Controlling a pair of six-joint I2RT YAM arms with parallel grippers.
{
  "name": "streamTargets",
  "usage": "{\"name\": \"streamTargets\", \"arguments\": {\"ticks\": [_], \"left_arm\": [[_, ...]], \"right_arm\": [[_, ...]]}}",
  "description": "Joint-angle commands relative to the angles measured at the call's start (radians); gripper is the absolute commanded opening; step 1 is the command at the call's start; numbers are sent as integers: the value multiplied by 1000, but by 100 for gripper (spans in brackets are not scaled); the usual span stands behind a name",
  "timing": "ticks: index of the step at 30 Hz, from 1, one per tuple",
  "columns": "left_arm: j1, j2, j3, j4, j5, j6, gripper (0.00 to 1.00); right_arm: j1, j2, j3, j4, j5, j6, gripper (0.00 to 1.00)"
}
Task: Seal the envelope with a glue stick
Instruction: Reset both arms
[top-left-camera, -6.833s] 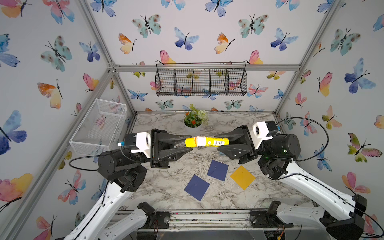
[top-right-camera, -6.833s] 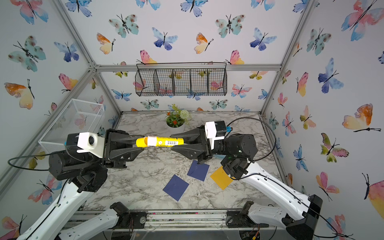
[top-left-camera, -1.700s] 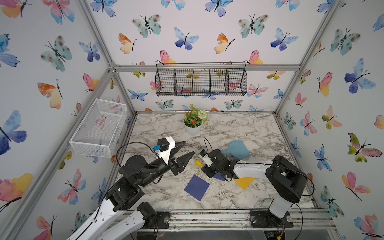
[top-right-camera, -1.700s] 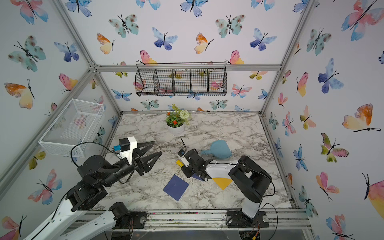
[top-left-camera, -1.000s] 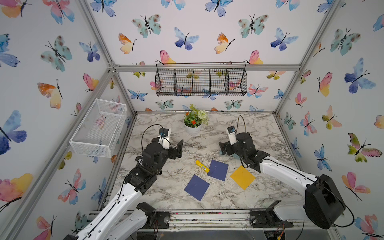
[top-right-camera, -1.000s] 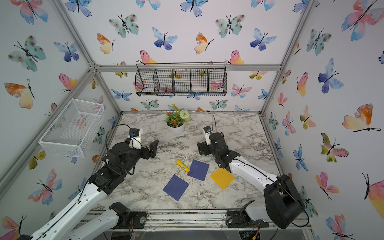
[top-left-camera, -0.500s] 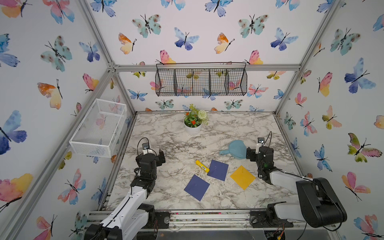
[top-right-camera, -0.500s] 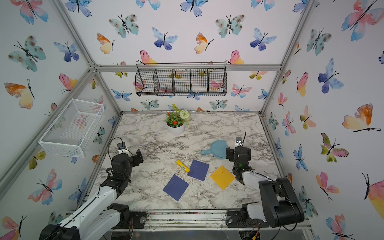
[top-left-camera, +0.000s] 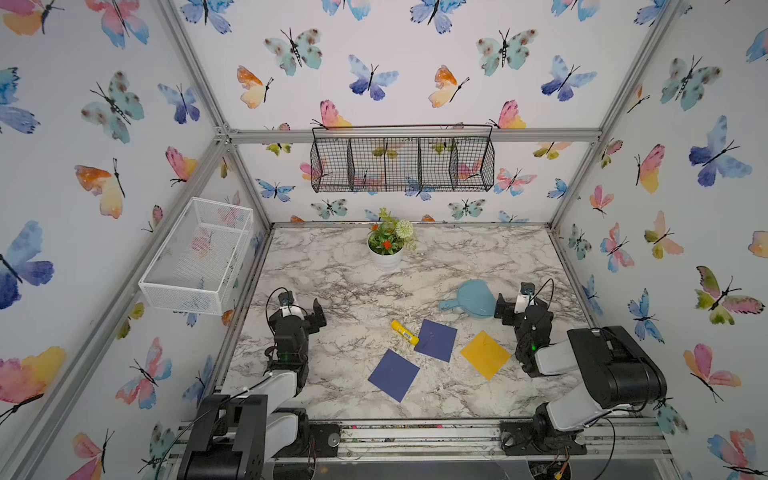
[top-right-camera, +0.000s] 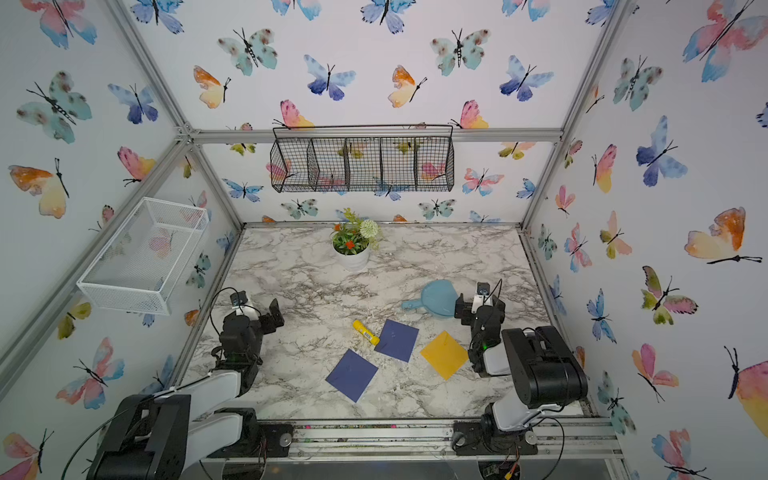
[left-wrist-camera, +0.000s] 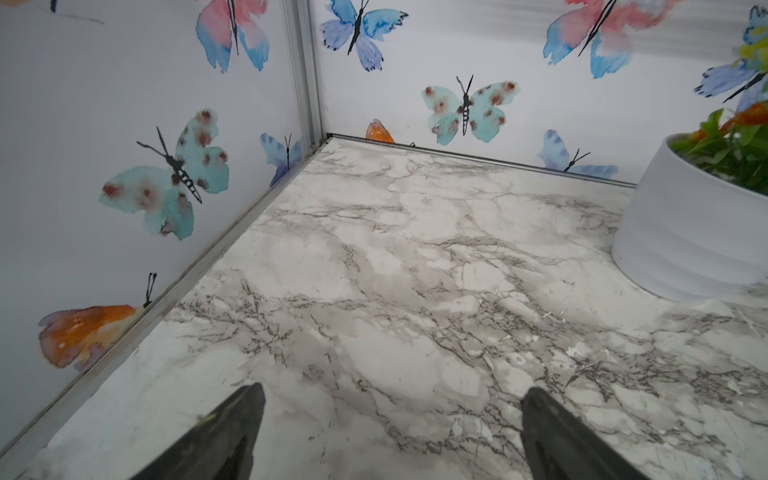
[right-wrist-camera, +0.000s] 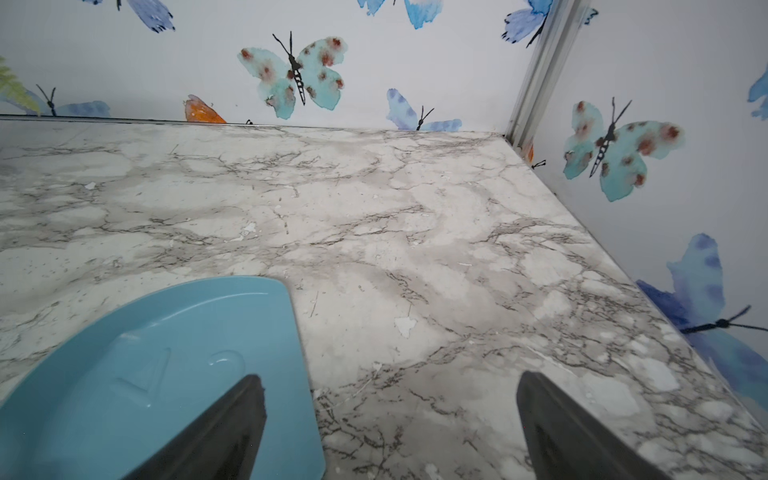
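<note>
Glue stick (top-left-camera: 404, 332): lying on table (top-left-camera: 345, 282), just beside blue envelope (top-left-camera: 436, 340).
L gripper (left-wrist-camera: 392, 388): jaws spread, empty, by left wall.
R gripper (right-wrist-camera: 390, 376): jaws spread, empty; one finger over blue dustpan (right-wrist-camera: 137, 365).
Nearby: 2nd blue envelope (top-left-camera: 393, 375), yellow envelope (top-left-camera: 485, 354), plant pot (top-left-camera: 386, 259) at back.

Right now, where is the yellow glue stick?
In both top views the glue stick lies on the table near its middle, right beside the middle envelope, a dark blue one.

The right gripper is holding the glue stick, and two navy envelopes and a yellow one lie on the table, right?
No: both top views show the glue stick lying on the table beside a navy envelope; the right wrist view shows the right gripper open and empty.
</note>
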Motion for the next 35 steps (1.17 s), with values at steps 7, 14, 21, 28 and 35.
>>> {"name": "streamTargets", "arguments": {"ticks": [7,14,21,28,35], "left_arm": [[26,199,71,149,169,67,98],[10,225,22,265,182,99,98],[9,212,39,218,179,93,98],[7,213,39,221,174,93,98],[8,216,42,216,180,93,98]], "right_arm": [[-5,-6,4,67,-35,-9,99],[-5,-6,4,68,-35,-9,99],[-5,-6,3,67,-34,-10,99],[-5,-6,3,68,-35,-9,99],[-6,-6,4,66,-35,-9,99]]}}
